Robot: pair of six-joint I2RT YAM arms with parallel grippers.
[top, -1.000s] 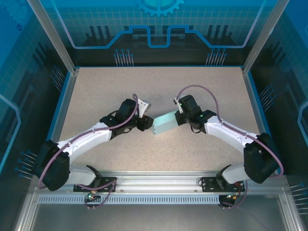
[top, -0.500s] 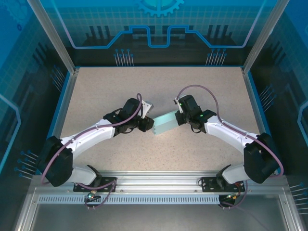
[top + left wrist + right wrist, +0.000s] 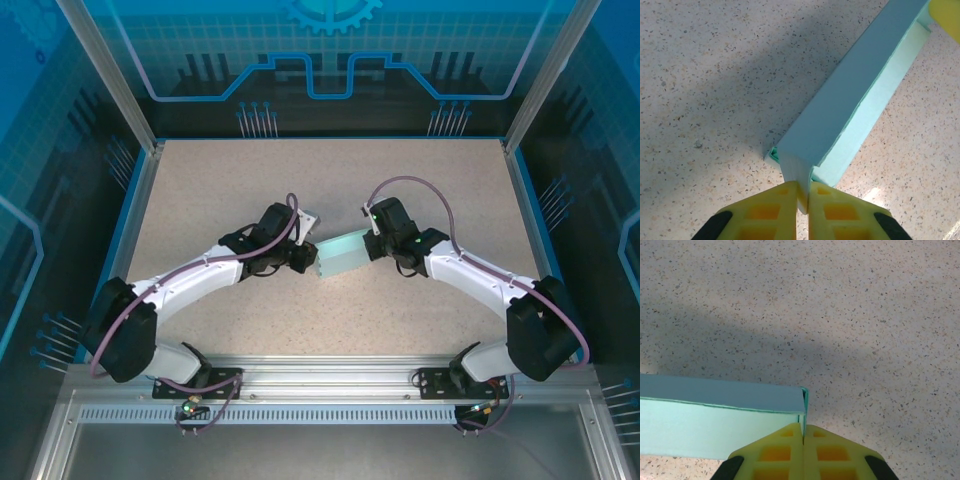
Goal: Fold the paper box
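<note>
Pinching both ends, yellow fingers [image 3: 765, 212] hold the slim, thin-card paper box [image 3: 840, 110].

A speckled beige table [image 3: 200, 190] lay inside a blue rim [image 3: 330, 138]. Aluminium posts slanted up from its far left [image 3: 108, 75] and far right [image 3: 555, 75] corners. Behind stood a blue patterned backdrop [image 3: 330, 45]. A slotted rail [image 3: 330, 412] ran along the near edge.

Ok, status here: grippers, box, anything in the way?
Left gripper shut on paper box end flap. Right gripper shut on far end. Box held between them over table. Nothing obstructing.
</note>
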